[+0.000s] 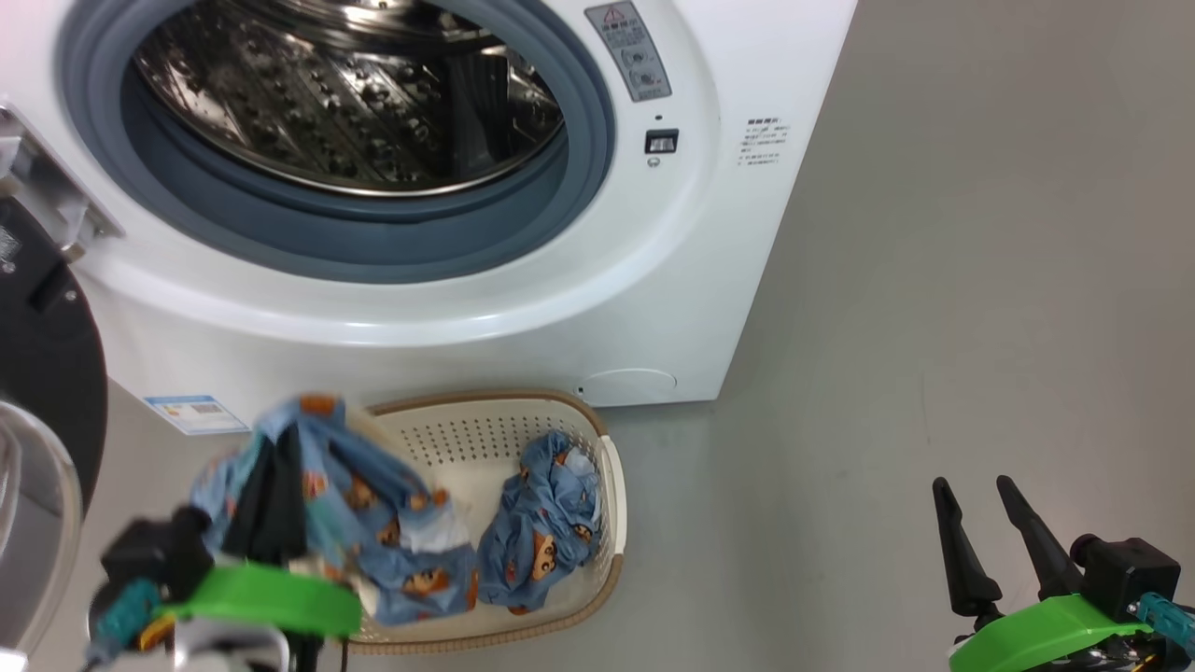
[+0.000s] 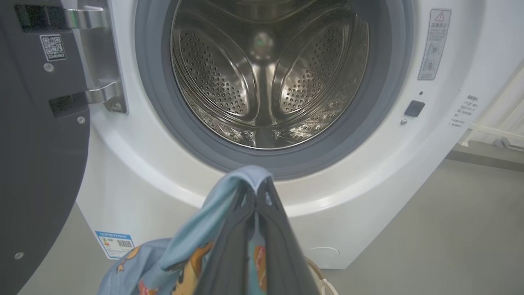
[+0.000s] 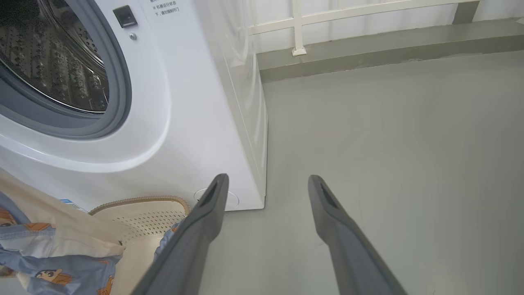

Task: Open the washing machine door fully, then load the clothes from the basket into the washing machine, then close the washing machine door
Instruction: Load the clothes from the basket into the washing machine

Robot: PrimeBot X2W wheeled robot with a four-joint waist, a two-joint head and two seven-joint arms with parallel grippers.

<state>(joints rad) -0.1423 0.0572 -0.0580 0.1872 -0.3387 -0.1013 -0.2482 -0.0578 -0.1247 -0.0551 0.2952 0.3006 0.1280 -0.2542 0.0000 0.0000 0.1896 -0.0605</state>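
The washing machine (image 1: pixel 523 308) stands with its steel drum (image 1: pixel 345 84) exposed and its black-rimmed door (image 1: pixel 37 373) swung out at the left. Below it sits the cream basket (image 1: pixel 485 425). My left gripper (image 1: pixel 275 439) is shut on a light blue printed garment (image 1: pixel 373 523), lifted over the basket's left end. In the left wrist view the cloth (image 2: pixel 196 241) drapes over the closed fingers (image 2: pixel 229 246), which point at the drum (image 2: pixel 266 73). Another blue garment (image 1: pixel 546 523) lies in the basket. My right gripper (image 1: pixel 976 490) hangs open over the floor at lower right.
The door's metal hinge (image 2: pixel 102 94) and dark inner face (image 2: pixel 37 164) stand close on the left. A blue label (image 1: pixel 196 413) marks the washer's lower front. Bare grey floor (image 1: pixel 980 280) spreads to the right; a white rail and low ledge (image 3: pixel 368 37) run behind.
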